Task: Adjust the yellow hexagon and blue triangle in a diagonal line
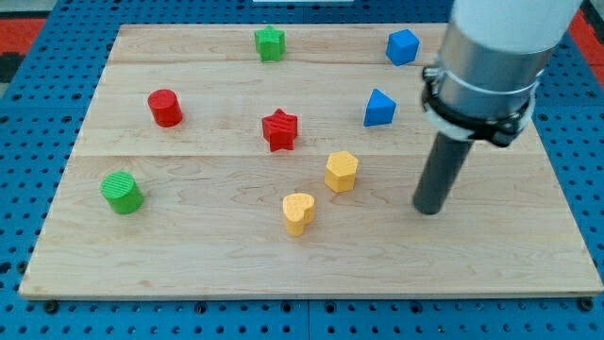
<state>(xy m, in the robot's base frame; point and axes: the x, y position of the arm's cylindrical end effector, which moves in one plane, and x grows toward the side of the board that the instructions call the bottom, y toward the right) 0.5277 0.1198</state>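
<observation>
The yellow hexagon (342, 171) sits near the middle of the wooden board (189, 264). The blue triangle (379, 108) lies above it and a little to the view's right. My tip (429, 210) rests on the board to the right of the yellow hexagon and slightly lower, well apart from it, and below and right of the blue triangle. The rod rises to the grey arm housing at the view's top right.
A yellow heart (298, 212) lies below-left of the hexagon. A red star (279, 129) is left of the triangle. A blue cube-like block (402, 46) and a green star (269, 43) sit near the top edge. A red cylinder (165, 108) and green cylinder (122, 192) stand at the left.
</observation>
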